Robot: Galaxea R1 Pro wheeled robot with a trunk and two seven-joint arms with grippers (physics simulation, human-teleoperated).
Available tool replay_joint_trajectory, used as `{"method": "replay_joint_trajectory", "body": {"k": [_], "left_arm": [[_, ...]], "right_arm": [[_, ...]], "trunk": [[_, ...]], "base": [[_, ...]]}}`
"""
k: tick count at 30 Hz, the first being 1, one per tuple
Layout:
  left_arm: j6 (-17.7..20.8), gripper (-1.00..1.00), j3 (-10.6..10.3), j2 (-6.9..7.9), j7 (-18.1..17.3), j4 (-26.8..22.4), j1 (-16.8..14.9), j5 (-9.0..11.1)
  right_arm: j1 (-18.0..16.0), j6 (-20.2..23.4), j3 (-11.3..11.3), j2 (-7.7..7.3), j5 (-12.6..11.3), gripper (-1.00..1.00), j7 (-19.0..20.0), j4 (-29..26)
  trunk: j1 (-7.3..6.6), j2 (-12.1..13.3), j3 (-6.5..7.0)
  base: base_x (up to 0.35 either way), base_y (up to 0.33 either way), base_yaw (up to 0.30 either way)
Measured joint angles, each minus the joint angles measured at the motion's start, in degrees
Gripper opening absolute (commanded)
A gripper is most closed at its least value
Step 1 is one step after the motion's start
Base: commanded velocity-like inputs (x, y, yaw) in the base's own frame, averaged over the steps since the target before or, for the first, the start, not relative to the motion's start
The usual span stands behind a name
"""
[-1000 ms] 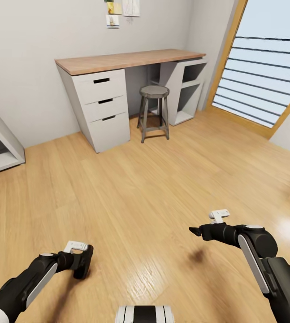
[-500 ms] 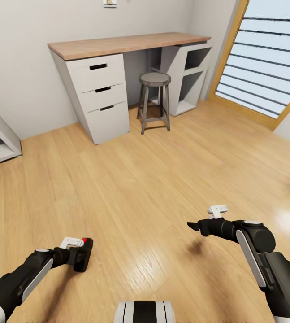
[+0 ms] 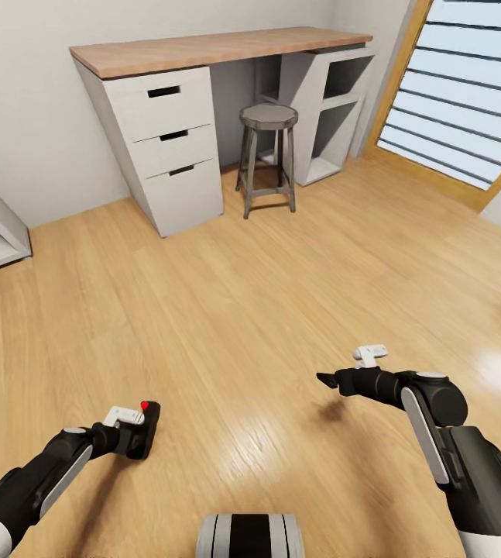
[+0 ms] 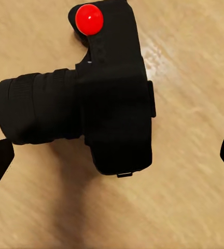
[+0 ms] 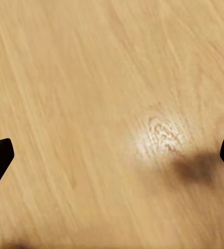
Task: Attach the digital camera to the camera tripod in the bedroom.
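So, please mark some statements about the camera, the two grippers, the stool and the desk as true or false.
1. The digital camera is at the left gripper, its red dot visible. True.
2. The stool stands on top of the desk. False: it stands on the floor, in the gap under the desk top.
3. The right gripper holds a tripod. False: its fingers are apart with nothing between them, and wood floor lies below.
4. The desk has three drawers, one above the other. True.
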Motion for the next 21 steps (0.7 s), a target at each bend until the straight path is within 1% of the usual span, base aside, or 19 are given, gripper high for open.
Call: {"method": "replay_joint_trajectory", "body": {"k": [7, 15, 21], "left_arm": [[-0.4, 1.00, 0.0, -0.08, -0.6, 0.2, -0.2, -0.6], [-1.0, 1.00, 0.1, -0.19, -1.0, 0.2, -0.8, -0.8], [-1.1, 1.00, 0.1, -0.72, -0.8, 0.2, -1.9, -0.8]], "right_arm": [[0.0, -2.0, 0.2, 0.20, 0.0, 1.00, -0.1, 0.0], [0.1, -2.5, 0.5, 0.30, 0.0, 1.00, -0.2, 0.0], [0.1, -2.6, 1.7, 0.30, 0.0, 1.00, -0.2, 0.0]], "trunk": [[0.00, 0.0, 0.00], [0.00, 0.0, 0.00], [0.16, -0.1, -1.32]], "base": [[0.000, 0.000, 0.000], [0.000, 0.000, 0.000], [0.000, 0.000, 0.000]]}}
